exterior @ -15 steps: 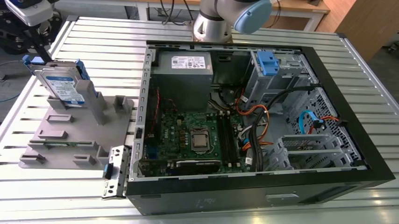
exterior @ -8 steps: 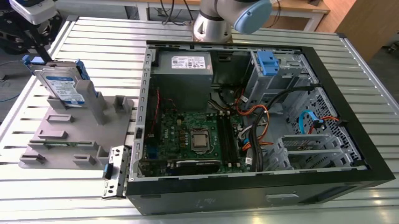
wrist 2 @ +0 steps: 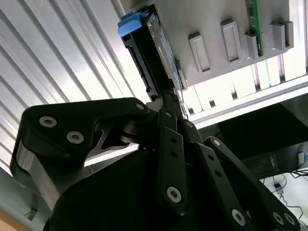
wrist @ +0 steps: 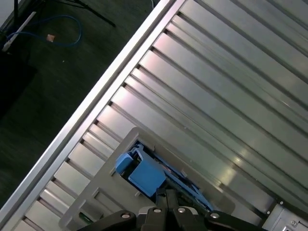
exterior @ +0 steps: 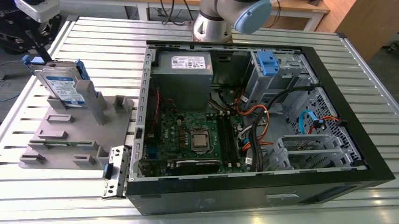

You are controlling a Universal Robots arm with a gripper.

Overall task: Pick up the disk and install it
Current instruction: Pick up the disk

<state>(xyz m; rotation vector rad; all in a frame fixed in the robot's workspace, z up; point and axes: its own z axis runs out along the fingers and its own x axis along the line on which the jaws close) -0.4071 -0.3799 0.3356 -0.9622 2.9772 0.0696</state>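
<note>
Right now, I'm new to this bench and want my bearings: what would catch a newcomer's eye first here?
The open computer case stands out first, lying on its side at the exterior view's right with its motherboard and cables bared. At that view's left the disk stands on edge in a grey holder, its blue bracket bright, with the gripper right at its edge.

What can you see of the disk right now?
The disk is a flat silver-metal drive with a white-and-blue label, framed by a blue plastic bracket with end tabs. It stands on edge, slightly tilted, in the grey holder at the exterior view's left, outside the computer case. The gripper is right at its upper edge; whether it grips cannot be told.
</note>
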